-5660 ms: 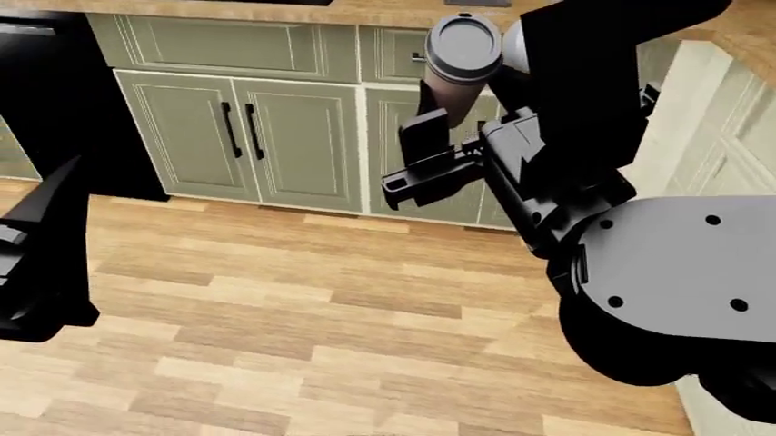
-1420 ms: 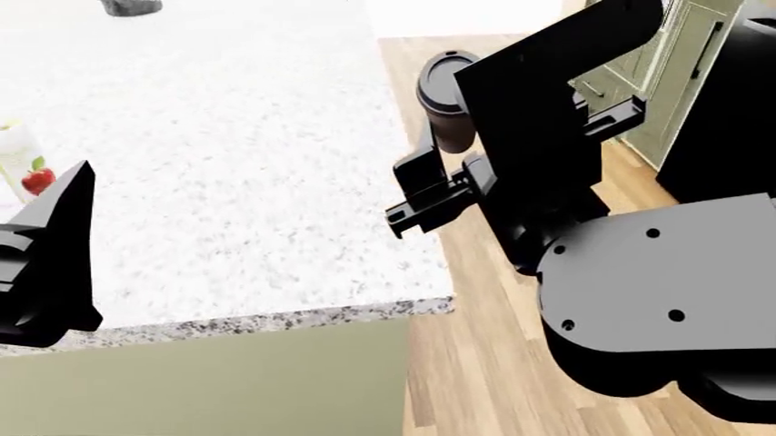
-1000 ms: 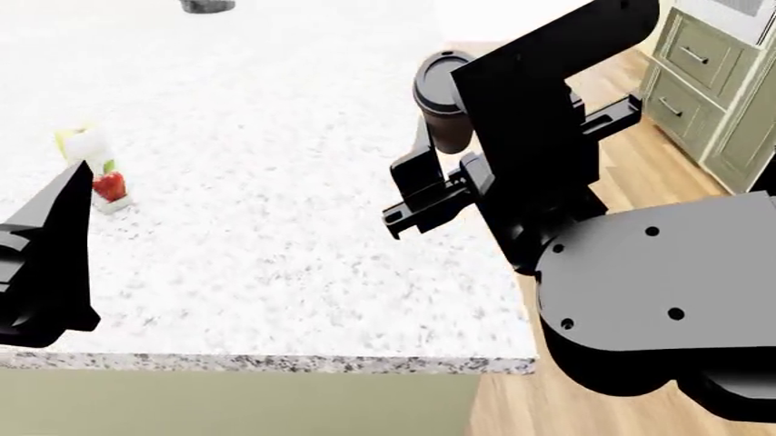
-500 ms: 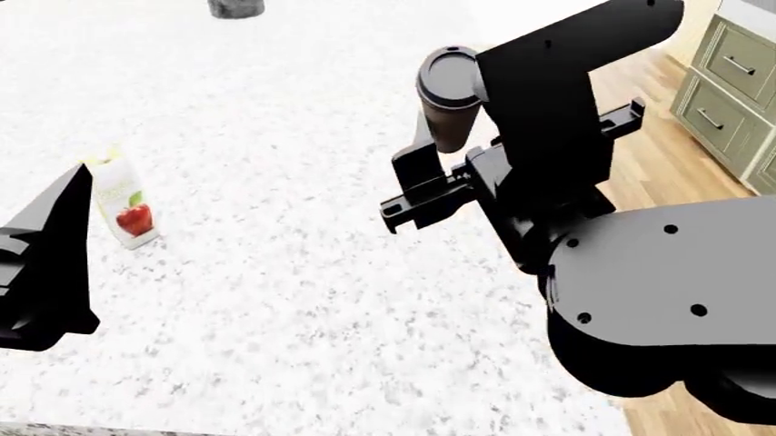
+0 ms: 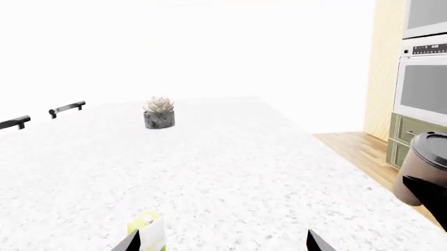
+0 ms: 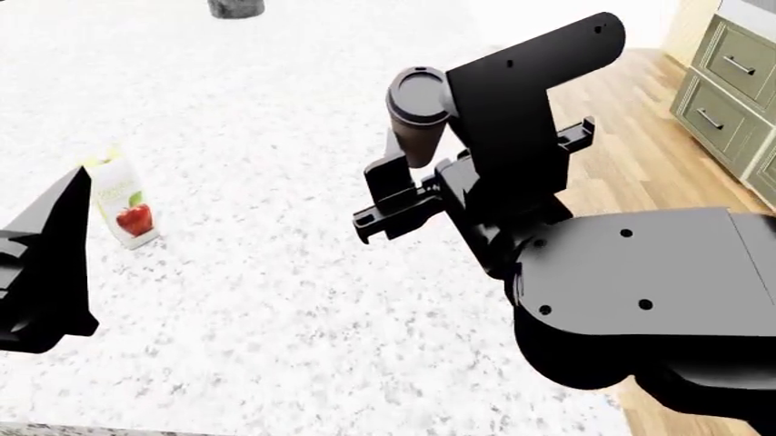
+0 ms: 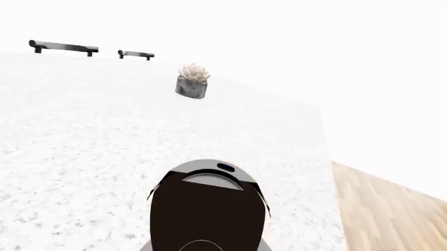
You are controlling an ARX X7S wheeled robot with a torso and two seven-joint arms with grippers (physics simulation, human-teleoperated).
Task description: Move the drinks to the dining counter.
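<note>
My right gripper (image 6: 405,162) is shut on the dark brown paper cup (image 6: 416,118) and holds it upright above the white speckled dining counter (image 6: 279,300). In the right wrist view the cup (image 7: 208,209) with its black lid fills the space between the jaws. A yellow-and-white juice carton (image 6: 125,200) with a red apple picture stands on the counter at the left. My left gripper (image 5: 222,243) is open, high over the counter well back from the carton (image 5: 148,232), which shows beside one fingertip. The held cup (image 5: 422,167) shows at the edge of the left wrist view.
A small potted succulent (image 6: 235,8) stands at the far side of the counter. The counter's right edge borders a wood floor (image 6: 631,145), with green cabinets (image 6: 728,82) and a wall oven (image 5: 424,78) beyond. Dark bars (image 7: 63,47) show past the counter's far edge.
The view has swung from the green cabinets to the dining counter and closed in on it. In the last half second my right arm moved left with the cup. The carton stayed put.
</note>
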